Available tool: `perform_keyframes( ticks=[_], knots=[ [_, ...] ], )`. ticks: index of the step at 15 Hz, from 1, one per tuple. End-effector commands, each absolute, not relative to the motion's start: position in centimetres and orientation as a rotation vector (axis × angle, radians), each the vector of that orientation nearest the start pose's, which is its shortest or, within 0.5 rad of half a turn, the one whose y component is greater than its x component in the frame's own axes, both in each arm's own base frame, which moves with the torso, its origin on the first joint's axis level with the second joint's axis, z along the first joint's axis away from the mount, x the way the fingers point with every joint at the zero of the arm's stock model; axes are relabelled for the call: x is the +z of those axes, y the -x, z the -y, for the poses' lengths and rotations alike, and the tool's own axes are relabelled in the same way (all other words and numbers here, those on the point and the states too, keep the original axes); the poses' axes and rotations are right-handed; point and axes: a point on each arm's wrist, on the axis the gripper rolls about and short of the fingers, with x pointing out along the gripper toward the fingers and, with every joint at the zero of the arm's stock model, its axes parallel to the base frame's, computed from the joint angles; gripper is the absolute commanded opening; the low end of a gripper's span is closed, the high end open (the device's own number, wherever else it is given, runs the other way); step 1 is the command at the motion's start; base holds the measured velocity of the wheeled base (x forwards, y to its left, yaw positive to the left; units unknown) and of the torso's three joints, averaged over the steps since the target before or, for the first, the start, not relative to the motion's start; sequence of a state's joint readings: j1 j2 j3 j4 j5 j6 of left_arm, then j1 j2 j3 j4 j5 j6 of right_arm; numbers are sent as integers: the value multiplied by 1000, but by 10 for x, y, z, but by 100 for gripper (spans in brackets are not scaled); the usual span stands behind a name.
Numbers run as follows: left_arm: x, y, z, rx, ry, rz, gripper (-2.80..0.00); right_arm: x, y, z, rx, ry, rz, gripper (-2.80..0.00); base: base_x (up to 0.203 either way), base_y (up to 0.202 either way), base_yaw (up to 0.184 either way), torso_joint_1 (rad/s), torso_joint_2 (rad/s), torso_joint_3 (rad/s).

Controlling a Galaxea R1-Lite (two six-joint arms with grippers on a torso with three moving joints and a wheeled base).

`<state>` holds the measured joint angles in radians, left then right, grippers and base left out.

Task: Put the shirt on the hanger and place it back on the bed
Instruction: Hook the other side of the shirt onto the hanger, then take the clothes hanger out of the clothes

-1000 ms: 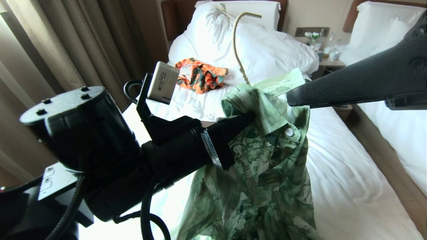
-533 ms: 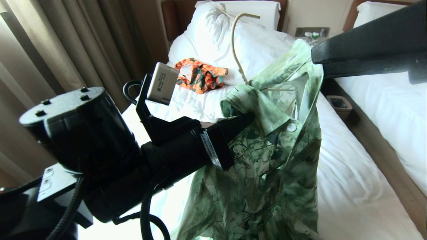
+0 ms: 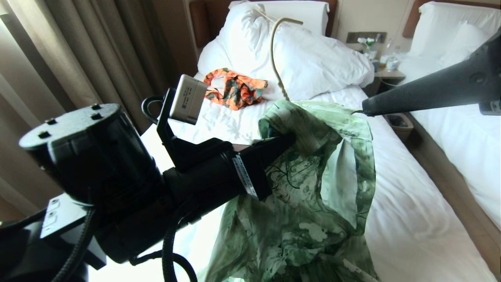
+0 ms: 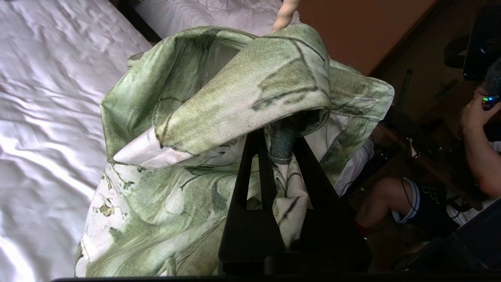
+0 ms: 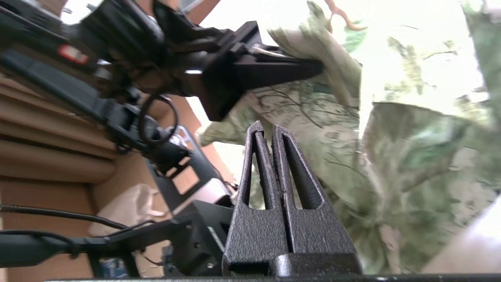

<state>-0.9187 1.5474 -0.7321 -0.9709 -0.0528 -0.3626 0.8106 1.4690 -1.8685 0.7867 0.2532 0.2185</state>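
Left gripper (image 3: pixel 287 140) reaches in from 8 o'clock of the head view, its jaws pressed together on a bunched fold of the shirt (image 3: pixel 313 196) near the collar, and in the left wrist view (image 4: pixel 274 135) cloth is wedged between its black fingers. Right gripper (image 3: pixel 366 109) comes in from 3 o'clock with its jaws pressed flat together, its tip at the shirt's far upper edge; the right wrist view (image 5: pixel 265 129) shows nothing between its fingers, so whether it pinches that hem cannot be told. That shirt is pale green with white blooms and dark leaf lines, its lighter inner side showing where the front falls open, and it hangs in loose folds from the raised collar down toward 6 o'clock. Out of the collar rises the hanger (image 3: pixel 274 51), a thin cream hook curving toward 12 o'clock; its frame is hidden inside the cloth. Beneath lies the bed (image 3: pixel 411 219), white sheet creased, a white duvet heaped toward 12 o'clock against a dark headboard. An orange patterned garment (image 3: pixel 235 88) lies at 11 o'clock. Beige curtains (image 3: pixel 78 51) fill 10 o'clock, and a second white bed (image 3: pixel 462 152) runs along 3 o'clock beyond a narrow aisle.
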Motion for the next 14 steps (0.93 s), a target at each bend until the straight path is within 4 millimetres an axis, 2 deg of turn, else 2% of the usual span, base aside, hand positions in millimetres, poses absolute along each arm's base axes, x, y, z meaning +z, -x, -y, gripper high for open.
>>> perform_keyframes(
  ticks=[1,5,6,14],
  knots=[
    [241,-162,214,-989,406,-25,-280,395,-133,-147,962,-69,-510,-280,0,0,0,0,0,0],
    [241,-162,215,-990,405,-29,-280,399,-138,-152,967,-21,-465,-280,0,0,0,0,0,0],
    [240,-162,215,-990,404,-31,-280,399,-141,-154,960,19,-442,0,0,0,0,0,0,0],
    [241,-163,215,-989,403,-29,-280,392,-182,-201,905,181,-253,0,0,0,0,0,0,0]
  ],
)
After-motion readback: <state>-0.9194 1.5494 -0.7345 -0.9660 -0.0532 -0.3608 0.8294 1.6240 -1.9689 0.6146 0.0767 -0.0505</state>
